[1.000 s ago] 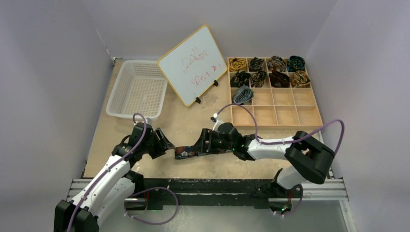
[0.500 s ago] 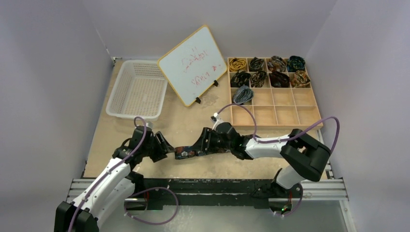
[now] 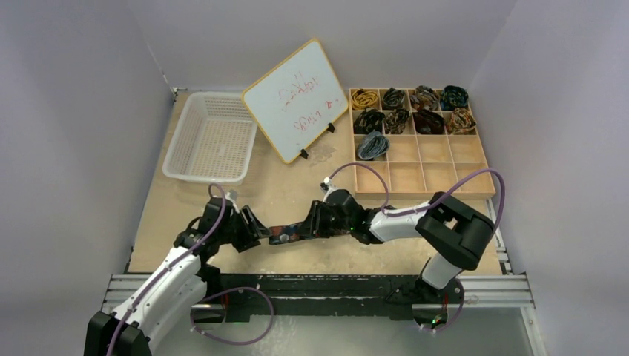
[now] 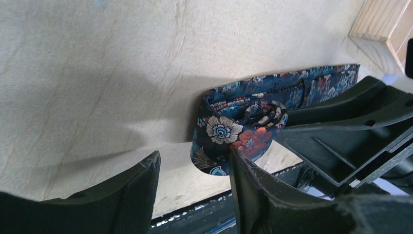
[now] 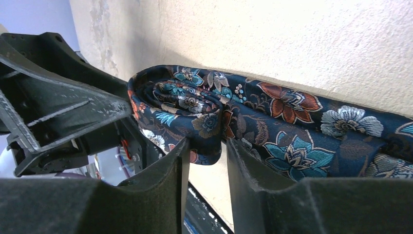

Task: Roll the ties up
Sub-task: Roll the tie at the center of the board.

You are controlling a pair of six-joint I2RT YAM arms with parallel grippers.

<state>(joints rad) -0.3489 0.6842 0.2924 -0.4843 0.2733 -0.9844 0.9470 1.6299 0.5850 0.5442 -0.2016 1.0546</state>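
Note:
A navy floral tie (image 3: 285, 233) lies on the wooden table near the front edge, between my two grippers. Its end is rolled into a small coil, seen in the left wrist view (image 4: 229, 131) and the right wrist view (image 5: 195, 105). My right gripper (image 3: 303, 226) is closing on the coil, a fold of fabric between its fingertips (image 5: 207, 148). The flat strip runs off to the right under it (image 5: 316, 131). My left gripper (image 3: 256, 231) is part open, with the end of the coil (image 4: 195, 170) between its fingers. Its right finger (image 4: 253, 185) is almost touching the fabric.
A wooden compartment tray (image 3: 445, 174) at the back right holds several rolled ties in its far rows, with a grey-blue coil (image 3: 373, 144) in the third. A tilted whiteboard (image 3: 297, 100) and a white basket (image 3: 211, 137) stand at the back. The table's front edge and metal rail (image 3: 319, 285) are close below the grippers.
My right arm has lowered, and its gripper is closing on the coil. The left gripper has edged toward the front of the table.

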